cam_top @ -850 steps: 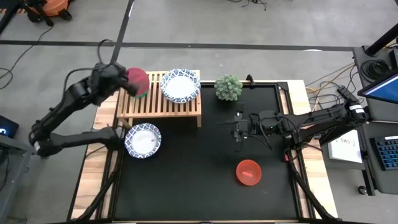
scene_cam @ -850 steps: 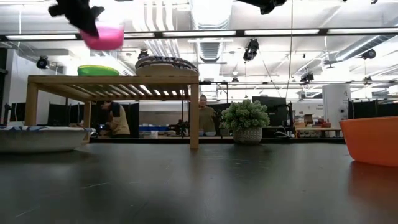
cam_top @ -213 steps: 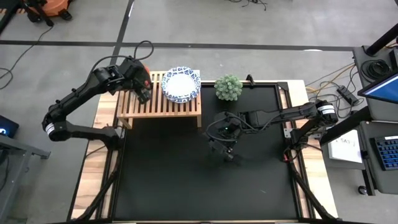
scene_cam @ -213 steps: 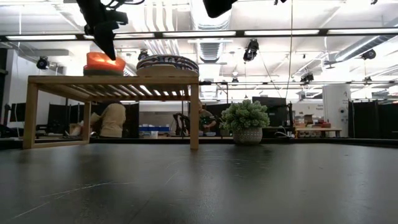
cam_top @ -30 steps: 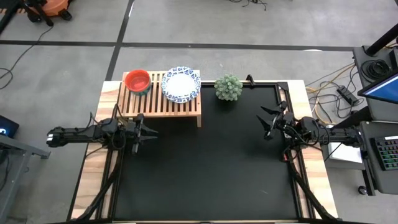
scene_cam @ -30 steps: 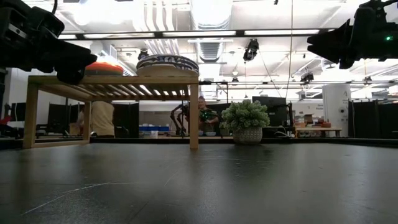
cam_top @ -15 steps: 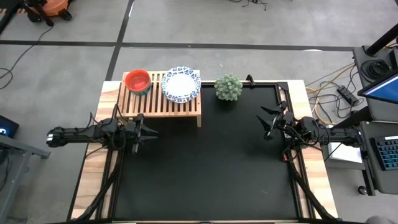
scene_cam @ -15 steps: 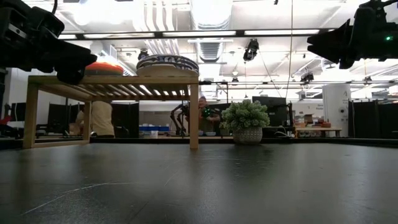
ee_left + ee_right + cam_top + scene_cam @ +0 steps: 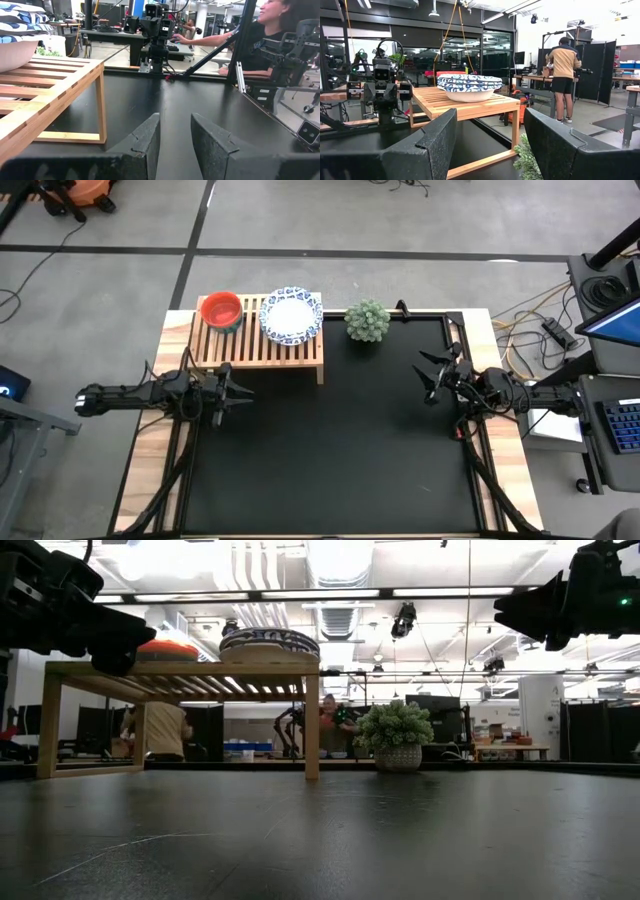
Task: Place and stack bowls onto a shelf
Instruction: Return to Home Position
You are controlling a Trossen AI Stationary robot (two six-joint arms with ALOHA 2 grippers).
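Note:
The light-wood slatted shelf (image 9: 258,345) stands at the table's far left. On its left part sits a red bowl (image 9: 221,310), seemingly on top of other small bowls. On its right part rests a stack of white bowls with blue patterned rims (image 9: 291,315), also seen in the right wrist view (image 9: 469,86). My left gripper (image 9: 240,393) hovers low just in front of the shelf, open and holding nothing (image 9: 175,135). My right gripper (image 9: 425,378) is near the table's right edge, open wide and holding nothing (image 9: 490,145). Both point toward the table's middle.
A small green potted plant (image 9: 367,320) stands to the right of the shelf at the far edge. The black mat (image 9: 330,460) spreads between the two arms. People stand and sit in the room beyond the table (image 9: 564,75).

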